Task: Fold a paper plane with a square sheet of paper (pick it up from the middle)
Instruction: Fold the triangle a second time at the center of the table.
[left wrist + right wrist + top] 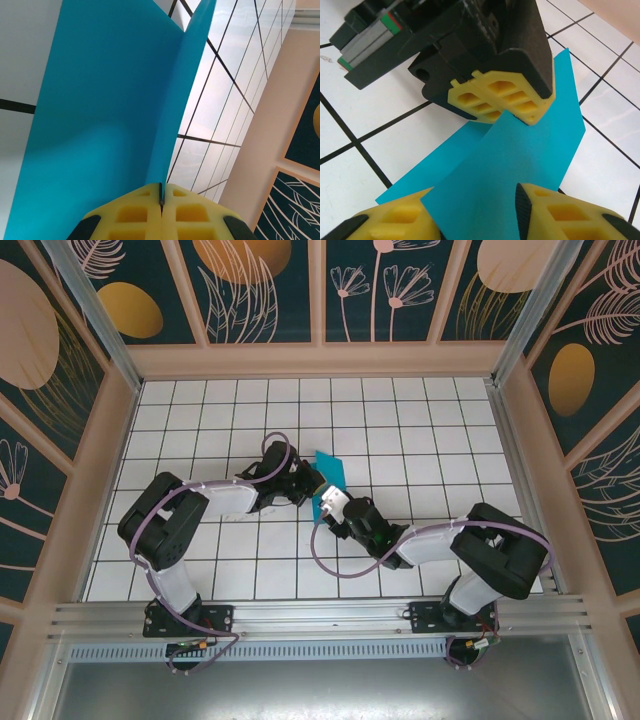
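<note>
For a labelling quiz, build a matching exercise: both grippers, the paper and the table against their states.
1 left gripper
2 right gripper
3 sheet of paper
4 table

a white tiles, dark grid lines
b jaws apart
c teal-blue, creased
d clamped on the paper

Pairs: 1-d, 2-b, 3-c, 4-a.

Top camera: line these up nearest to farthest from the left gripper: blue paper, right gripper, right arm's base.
1. blue paper: pinched in the left gripper.
2. right gripper: just right of it.
3. right arm's base: bottom right.
</note>
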